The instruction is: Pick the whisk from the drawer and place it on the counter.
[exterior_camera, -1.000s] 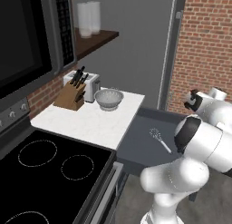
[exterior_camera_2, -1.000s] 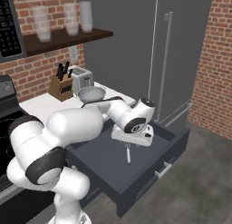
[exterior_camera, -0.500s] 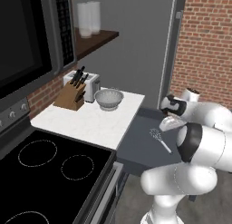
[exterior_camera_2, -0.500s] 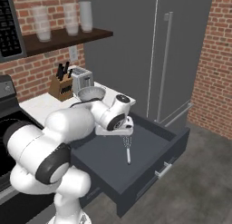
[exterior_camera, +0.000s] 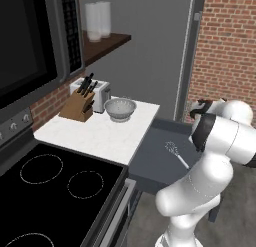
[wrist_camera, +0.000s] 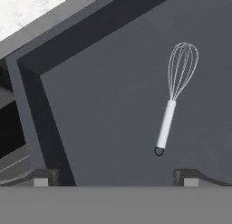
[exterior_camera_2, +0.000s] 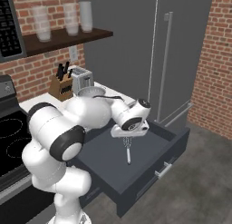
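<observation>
Right now the whisk (wrist_camera: 175,95) lies flat on the slate-grey floor of the open drawer (exterior_camera_2: 149,171), untouched, its balloon wire head pointing toward the back of the drawer and its thin pale handle toward the front, with a small dark loop at the handle's end. Seen from the hand camera, the end effector (wrist_camera: 115,175) hangs above the drawer floor with its two dark tips spread wide apart and nothing between them; the whisk sits off toward the right-hand tip rather than centred in the gap. From the right base camera, the end effector (exterior_camera_2: 128,138) is poised just over the whisk's wire head, not touching it as far as can be told. The left base camera shows the whisk (exterior_camera: 176,154) in the drawer just beside the white arm's elbow. Next to the drawer, the white speckled table (exterior_camera: 100,138) carries a metal colander (exterior_camera: 120,109), a wooden knife block (exterior_camera: 77,104) with black-handled knives and a toaster (exterior_camera: 100,93) behind it, all well apart from the whisk. A black glass stovetop (exterior_camera: 55,191) adjoins the table on the near side, and a dark shelf (exterior_camera_2: 63,39) above holds stacks of pale cups (exterior_camera_2: 65,21).
</observation>
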